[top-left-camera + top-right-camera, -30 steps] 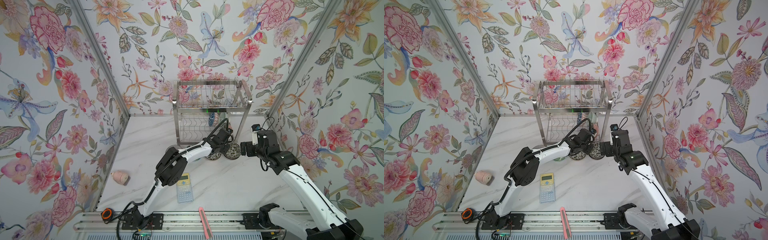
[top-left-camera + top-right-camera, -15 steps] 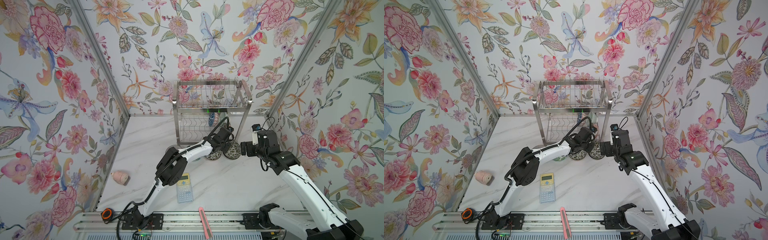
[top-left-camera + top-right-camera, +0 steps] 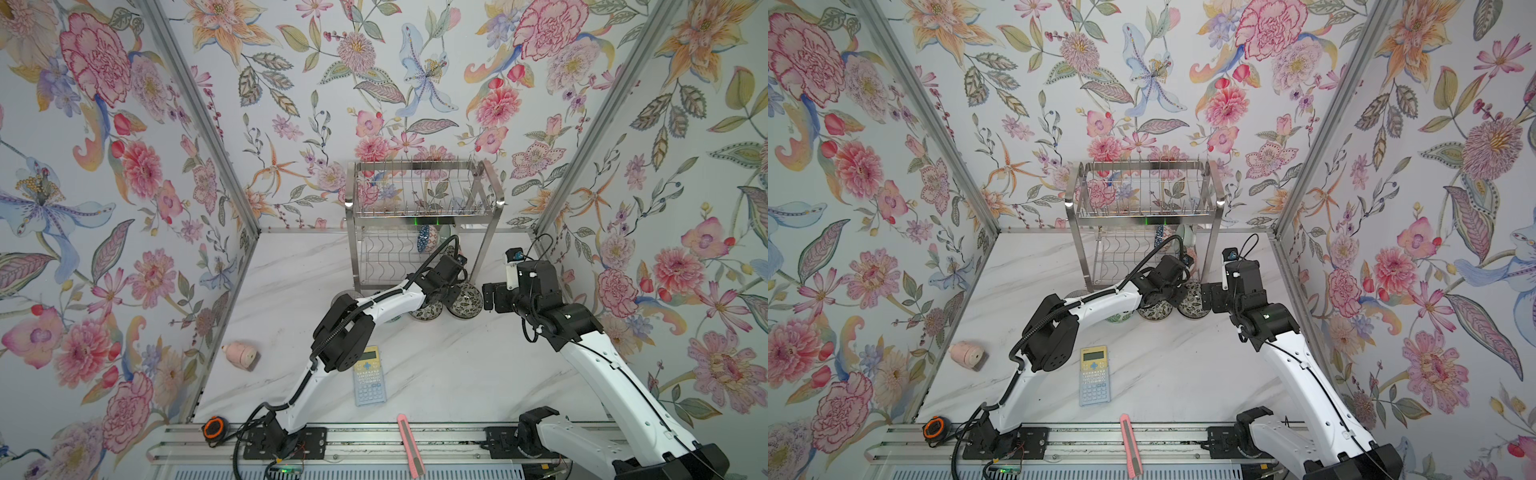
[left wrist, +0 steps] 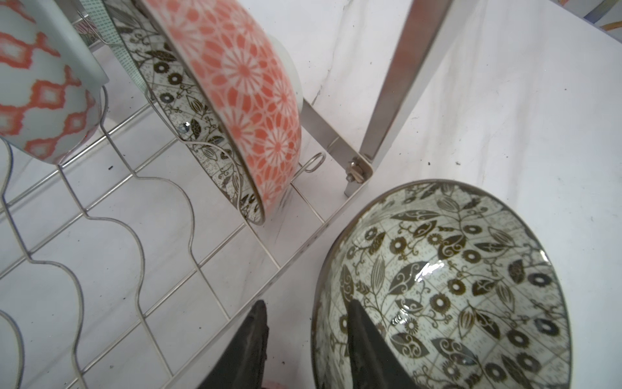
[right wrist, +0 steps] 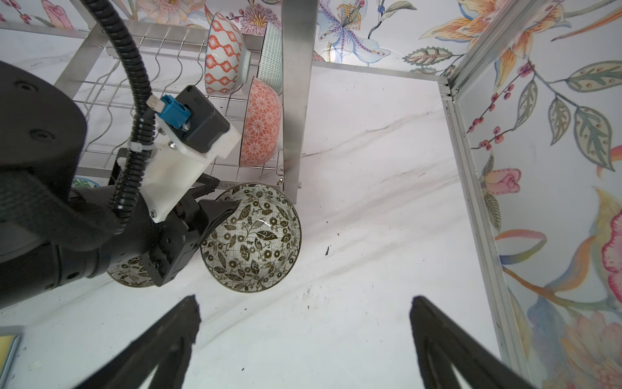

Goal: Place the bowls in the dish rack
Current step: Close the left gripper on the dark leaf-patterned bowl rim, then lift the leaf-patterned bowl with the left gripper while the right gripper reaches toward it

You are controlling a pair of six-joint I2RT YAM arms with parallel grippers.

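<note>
Right of centre, the rim of the floral bowl [image 3: 468, 301] is being straddled by the nearer left pincer [image 4: 306, 323], prongs apart, unclamped.

Flowers everywhere, marble below.
Floral wallpaper walls [image 3: 374, 83] at nine, twelve and three o'clock box in the white marble tabletop [image 3: 457, 374]; aluminium corner posts [image 3: 201, 116] at eleven and one, metal rail [image 3: 365, 441] along six; even, soft light.
</note>
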